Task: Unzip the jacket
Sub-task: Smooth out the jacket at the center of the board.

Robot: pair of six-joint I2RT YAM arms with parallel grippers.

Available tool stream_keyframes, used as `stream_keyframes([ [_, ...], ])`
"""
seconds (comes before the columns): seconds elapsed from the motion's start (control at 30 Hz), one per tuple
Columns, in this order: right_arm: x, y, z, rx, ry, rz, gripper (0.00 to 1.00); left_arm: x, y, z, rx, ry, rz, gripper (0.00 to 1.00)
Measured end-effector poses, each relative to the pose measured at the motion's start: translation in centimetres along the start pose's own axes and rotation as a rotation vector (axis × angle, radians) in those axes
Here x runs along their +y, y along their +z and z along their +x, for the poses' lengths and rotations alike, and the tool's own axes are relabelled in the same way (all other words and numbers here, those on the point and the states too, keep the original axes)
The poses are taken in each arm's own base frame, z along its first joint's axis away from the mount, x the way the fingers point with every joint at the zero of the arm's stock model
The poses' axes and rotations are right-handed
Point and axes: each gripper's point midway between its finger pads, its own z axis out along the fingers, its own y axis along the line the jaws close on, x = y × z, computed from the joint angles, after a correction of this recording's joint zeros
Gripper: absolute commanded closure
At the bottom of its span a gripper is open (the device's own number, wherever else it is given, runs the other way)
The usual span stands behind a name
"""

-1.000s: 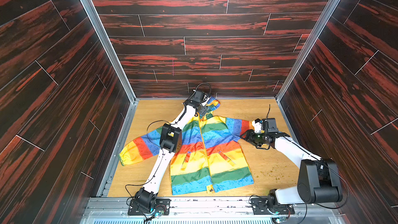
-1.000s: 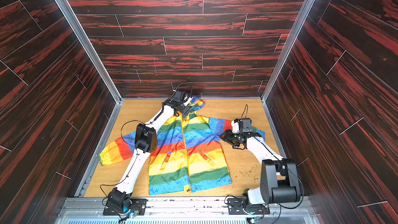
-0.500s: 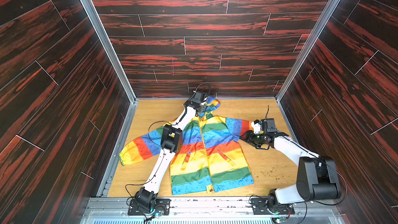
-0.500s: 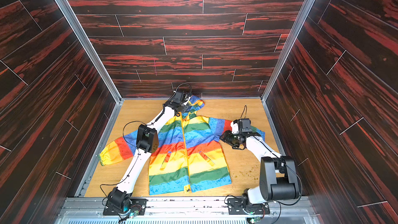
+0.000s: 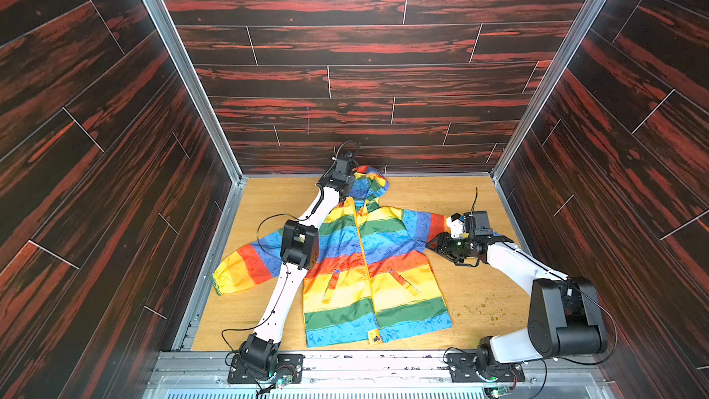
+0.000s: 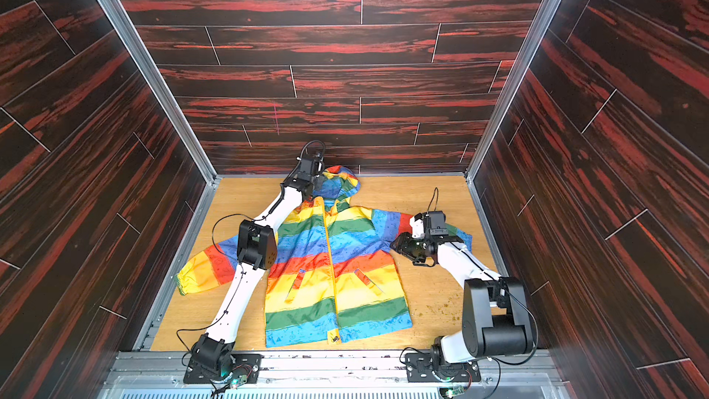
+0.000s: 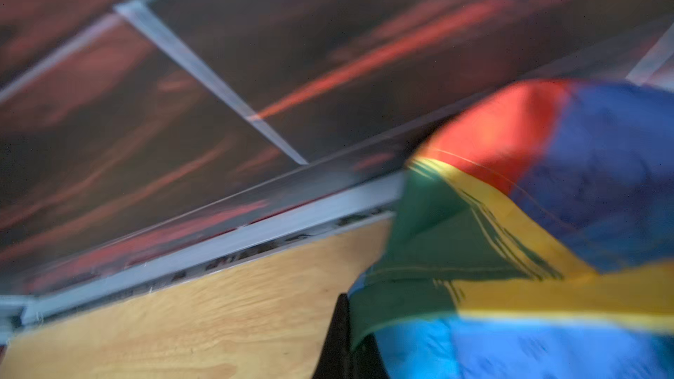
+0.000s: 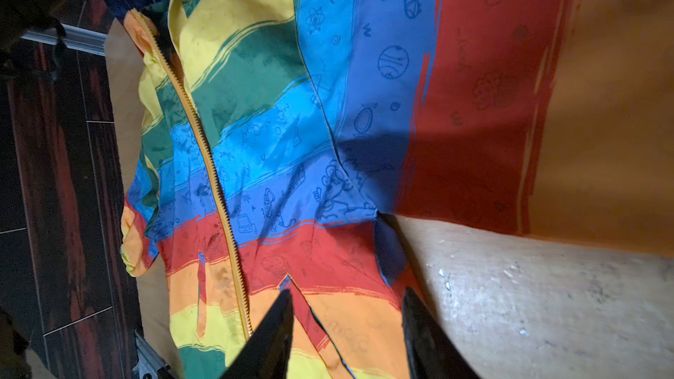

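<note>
The jacket (image 5: 368, 262) lies flat and face up on the desk (image 5: 479, 301), with the hood (image 5: 370, 182) toward the back wall and the hem toward the arm bases. The zipper (image 5: 362, 262) gives the long axis and runs straight down the middle from collar to hem.

My left hand (image 5: 347, 196) sits beyond the far end of that line, at the left edge of the hood. It is closed right down, and in the left wrist view green fabric gathers against its fingers (image 7: 339, 337), so I judge it is pinching the jacket there. I cannot see the slider itself.

My right hand (image 5: 432, 242) is off to the side at the armpit seam, jaws about half apart with nothing between them, hanging just above the cloth and well apart from the zipper top.

The left hand is the nearer one, and any pull has to travel along the zipper toward the bases.
</note>
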Motion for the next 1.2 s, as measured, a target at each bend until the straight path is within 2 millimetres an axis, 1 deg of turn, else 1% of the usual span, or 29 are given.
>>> stream_keyframes([
  [0.1,0.2,0.1,0.0,0.001,-0.003,-0.006,0.5,2.5,0.1,0.1,-0.001,-0.094,-0.073,1.0],
  [0.23,0.5,0.3,0.2,0.005,-0.005,-0.01,0.5,5.1,-0.5,0.6,-0.007,-0.18,-0.162,1.0],
  [0.37,0.7,0.4,0.3,0.007,-0.007,-0.013,0.5,6.6,-1.4,0.6,-0.046,-0.23,-0.218,1.0],
  [0.4,0.7,0.4,0.3,0.007,-0.006,-0.013,0.5,6.9,-1.6,0.4,-0.059,-0.24,-0.229,0.92],
  [0.43,0.7,0.4,0.2,0.006,-0.006,-0.014,0.5,7.2,-1.9,0.1,-0.074,-0.252,-0.241,0.81],
  [0.5,0.8,0.4,0.2,0.005,-0.006,-0.015,0.5,7.7,-2.2,-0.4,-0.095,-0.278,-0.262,0.75],
  [0.57,0.8,0.5,0.2,0.004,-0.008,-0.016,0.5,8.1,-2.7,-0.7,-0.106,-0.314,-0.276,0.55],
  [0.6,0.8,0.5,0.2,0.003,-0.008,-0.017,0.5,8.4,-2.9,-0.8,-0.109,-0.338,-0.281,0.5],
  [0.67,0.9,0.5,0.2,0.003,-0.009,-0.02,0.5,9.0,-3.4,-0.6,-0.105,-0.39,-0.283,0.5],
  [0.77,1.1,0.5,0.1,-0.001,-0.011,-0.028,0.5,11.0,-4.2,0.7,-0.082,-0.508,-0.274,0.57],
  [0.83,1.2,0.5,0.0,-0.003,-0.014,-0.032,0.5,12.9,-4.8,1.9,-0.066,-0.612,-0.262,0.68],
  [0.87,1.3,0.5,0.0,-0.003,-0.015,-0.034,0.5,14.1,-5.2,2.5,-0.063,-0.674,-0.256,0.71],
  [0.93,1.4,0.5,0.0,-0.004,-0.017,-0.038,0.5,16.4,-5.9,3.5,-0.066,-0.792,-0.245,0.71],
  [1.0,1.5,0.5,0.0,-0.005,-0.019,-0.043,0.5,18.2,-6.3,3.7,-0.085,-0.898,-0.201,0.69],
  [1.03,1.5,0.5,-0.1,-0.007,-0.02,-0.044,0.5,18.9,-6.2,3.6,-0.098,-0.937,-0.172,0.69],
  [1.07,1.6,0.5,-0.1,-0.008,-0.021,-0.046,0.5,19.3,-6.1,3.1,-0.115,-0.972,-0.134,0.69],
  [1.1,1.6,0.5,-0.2,-0.01,-0.022,-0.047,0.5,19.3,-6.0,2.5,-0.127,-0.998,-0.085,0.69],
  [1.13,1.6,0.5,-0.2,-0.012,-0.023,-0.049,0.5,18.9,-6.0,2.1,-0.129,-1.015,-0.045,0.69],
  [1.2,1.7,0.5,-0.3,-0.014,-0.025,-0.053,0.5,17.2,-6.0,0.1,-0.141,-1.043,0.079,0.77],
])
